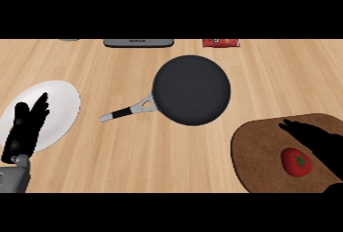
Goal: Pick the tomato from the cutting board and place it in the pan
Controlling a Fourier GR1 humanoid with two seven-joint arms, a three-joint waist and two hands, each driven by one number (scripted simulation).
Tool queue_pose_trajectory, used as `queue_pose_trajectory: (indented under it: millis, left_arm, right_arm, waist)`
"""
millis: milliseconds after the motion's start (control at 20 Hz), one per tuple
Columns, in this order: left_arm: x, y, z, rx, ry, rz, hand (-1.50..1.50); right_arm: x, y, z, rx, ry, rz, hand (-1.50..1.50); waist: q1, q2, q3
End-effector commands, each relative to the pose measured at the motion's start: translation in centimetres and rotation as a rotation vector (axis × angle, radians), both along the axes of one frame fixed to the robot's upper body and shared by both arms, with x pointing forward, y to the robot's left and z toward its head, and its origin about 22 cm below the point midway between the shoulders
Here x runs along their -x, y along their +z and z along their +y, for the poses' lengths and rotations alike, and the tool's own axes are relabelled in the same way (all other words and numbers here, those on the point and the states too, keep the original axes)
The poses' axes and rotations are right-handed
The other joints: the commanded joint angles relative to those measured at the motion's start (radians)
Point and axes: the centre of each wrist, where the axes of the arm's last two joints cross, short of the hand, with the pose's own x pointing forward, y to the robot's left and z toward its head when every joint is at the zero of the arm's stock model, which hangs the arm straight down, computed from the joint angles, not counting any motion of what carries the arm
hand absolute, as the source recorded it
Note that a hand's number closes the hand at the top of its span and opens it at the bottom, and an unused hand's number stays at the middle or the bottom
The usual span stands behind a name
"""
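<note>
Nearest the view's lower edge, at the right, the red tomato [296,162] with its green stem lies on the dark brown cutting board [258,154], toward the board's right side. The right hand [318,145] stretches over the board just beside the tomato, its dark fingers straight and pointing up-left, its lower edge clear of the tomato's right side; it has hold of nothing, and it does not touch the tomato. At the lower left, the left hand [25,129] shows above its grey forearm, fingers straight and up, spread a little and holding nothing, lying over the left part of a white plate [60,106]. Farther in, at the middle of the wooden counter [134,154], sits the black pan [192,89], its grey and black handle [129,110] pointing down-left toward the plate; nothing lies in it, and it stands well apart from the cutting board. Along the far edge, a grey appliance [139,42] is partly in view, with a red packet [221,42] to its right.
</note>
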Motion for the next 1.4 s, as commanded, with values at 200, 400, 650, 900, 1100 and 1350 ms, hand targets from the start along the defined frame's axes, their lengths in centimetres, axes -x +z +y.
queue_pose_trajectory:
  millis: [200,400,650,900,1100,1350]
  left_arm:
    - [-1.1,0.0,0.5,-0.022,0.022,0.008,0.00]
    - [0.6,1.5,0.1,-0.011,-0.012,0.002,0.00]
    - [1.7,0.3,0.7,0.005,-0.005,0.004,0.00]
    - [-0.5,0.8,-0.5,-0.002,0.002,0.001,0.00]
    - [0.9,0.9,0.9,-0.022,0.010,-0.006,0.00]
    - [1.9,0.1,1.2,0.007,0.047,0.014,0.00]
  right_arm:
    - [0.0,-3.1,-0.3,0.028,-0.010,0.024,-1.50]
    - [-1.9,-3.4,0.4,0.049,-0.035,0.052,-1.50]
    - [-1.3,-5.2,0.8,0.082,0.004,0.045,1.50]
    - [-1.8,-4.2,0.6,0.135,0.055,-0.100,1.50]
    - [-2.0,-3.1,-1.8,0.123,0.057,-0.105,1.50]
    - [1.6,-7.3,1.8,0.101,-0.346,-0.083,1.50]
  waist:
    - [-0.002,0.000,0.000]
    - [0.004,0.000,0.000]
    - [0.005,0.000,0.000]
    - [0.000,0.000,0.000]
    - [0.002,0.000,0.000]
    - [-0.035,-0.013,-0.002]
